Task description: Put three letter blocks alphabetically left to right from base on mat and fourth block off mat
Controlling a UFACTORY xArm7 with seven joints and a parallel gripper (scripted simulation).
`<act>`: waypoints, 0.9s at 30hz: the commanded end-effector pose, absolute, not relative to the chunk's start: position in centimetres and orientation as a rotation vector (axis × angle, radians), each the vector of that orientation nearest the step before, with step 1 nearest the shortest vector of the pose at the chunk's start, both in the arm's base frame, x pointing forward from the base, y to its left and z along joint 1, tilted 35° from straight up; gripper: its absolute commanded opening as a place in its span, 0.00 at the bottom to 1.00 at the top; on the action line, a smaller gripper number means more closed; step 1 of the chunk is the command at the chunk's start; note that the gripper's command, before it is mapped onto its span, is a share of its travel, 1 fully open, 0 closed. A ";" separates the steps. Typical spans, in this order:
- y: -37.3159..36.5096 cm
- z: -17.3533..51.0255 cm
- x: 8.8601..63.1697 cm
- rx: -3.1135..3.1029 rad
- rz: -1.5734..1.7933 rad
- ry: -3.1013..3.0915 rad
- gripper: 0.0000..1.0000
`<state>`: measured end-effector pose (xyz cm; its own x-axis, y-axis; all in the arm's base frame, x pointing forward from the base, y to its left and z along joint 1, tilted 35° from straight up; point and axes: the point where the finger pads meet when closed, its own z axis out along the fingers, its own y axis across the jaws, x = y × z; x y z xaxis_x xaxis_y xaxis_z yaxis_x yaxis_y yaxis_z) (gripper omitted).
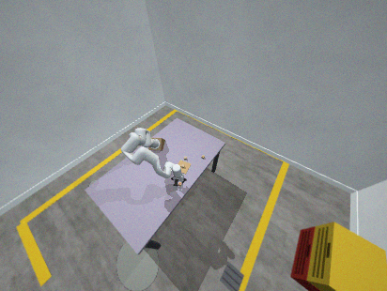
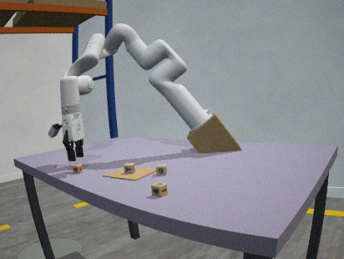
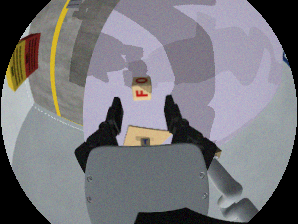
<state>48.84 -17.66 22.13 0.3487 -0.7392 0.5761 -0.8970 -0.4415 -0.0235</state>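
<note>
Arm (image 1: 146,157) (image 2: 167,63) (image 3: 227,182) is reaching out, its gripper (image 1: 178,181) (image 2: 76,156) (image 3: 143,103) hanging unclenched and empty — presumably for straddling the F block (image 1: 179,183) (image 2: 77,169) (image 3: 142,92), which is lying off the mat (image 1: 188,164) (image 2: 139,174) (image 3: 134,135), at twelve o'clock in the wrist view. That view is revealing its red F; the exterior is revealing fingertip clearance.

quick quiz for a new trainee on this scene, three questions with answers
1. True or false: the gripper is closed on a block.
2. How many blocks stand on the mat?
3. Fill in: the block with red markings lies ____ the mat.

Key: 1. False, its fingers stand apart with nothing between them. 2. One. 3. Off.
</note>
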 end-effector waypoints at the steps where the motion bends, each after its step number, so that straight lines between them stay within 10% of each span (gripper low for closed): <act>1: -17.8 21.8 49.1 2.321 0.758 -1.454 0.69; 27: -18.3 21.2 49.3 2.321 0.758 -1.454 0.69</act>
